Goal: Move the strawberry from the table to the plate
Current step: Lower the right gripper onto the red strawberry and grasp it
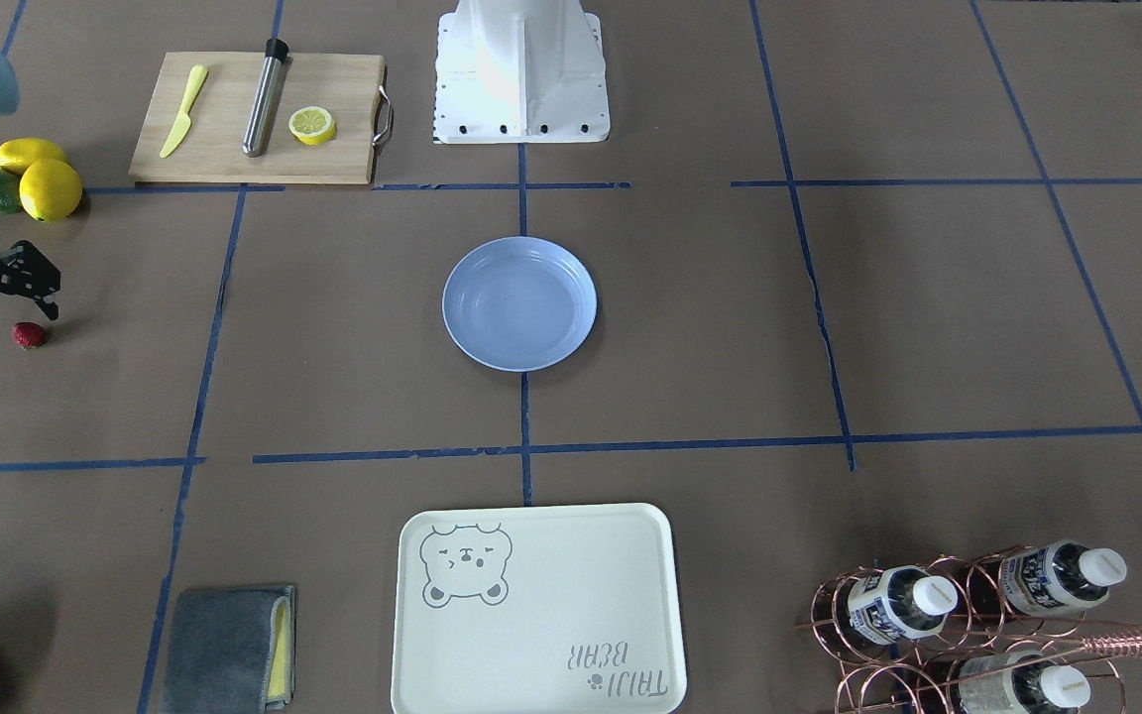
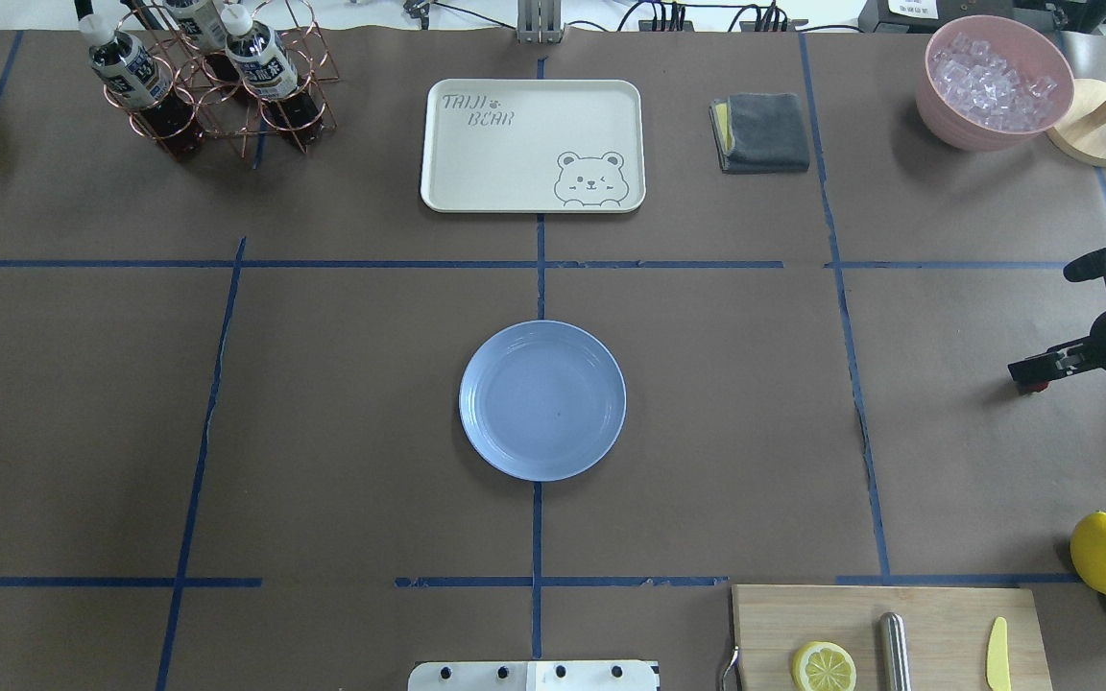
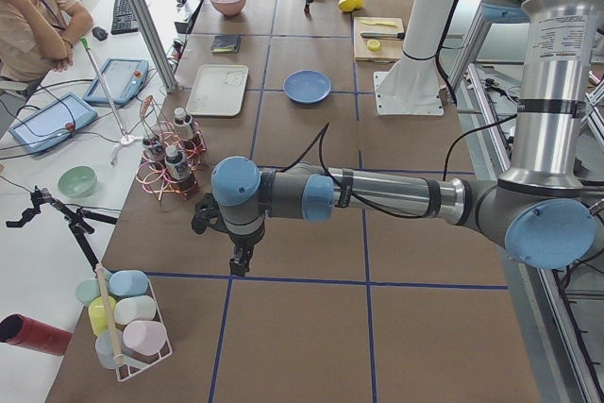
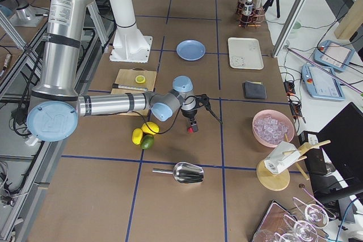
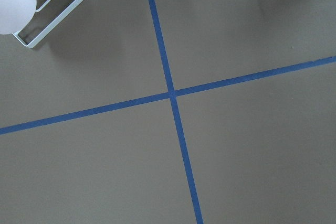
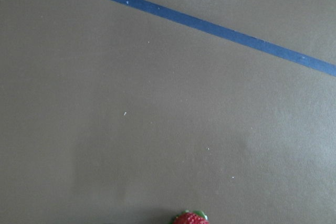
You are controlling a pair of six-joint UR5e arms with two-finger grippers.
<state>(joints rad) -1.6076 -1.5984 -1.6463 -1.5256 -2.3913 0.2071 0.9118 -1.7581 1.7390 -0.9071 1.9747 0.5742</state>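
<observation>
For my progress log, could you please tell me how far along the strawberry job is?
Done: nothing, the plate is empty. In hand: the right pincer, open, is beside the strawberry, which lies on the table ungripped. Left: grip, carry, release on the plate.

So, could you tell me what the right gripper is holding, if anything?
Nothing: the right gripper is open, and the strawberry lies on the table, ungripped.

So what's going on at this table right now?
The robot's right pincer, open, is low beside the small dark-red strawberry, which lies on the brown paper-covered table, not gripped. The round light-blue plastic plate in the middle is empty. The left pincer hangs over the table's other end, away from both.
</observation>
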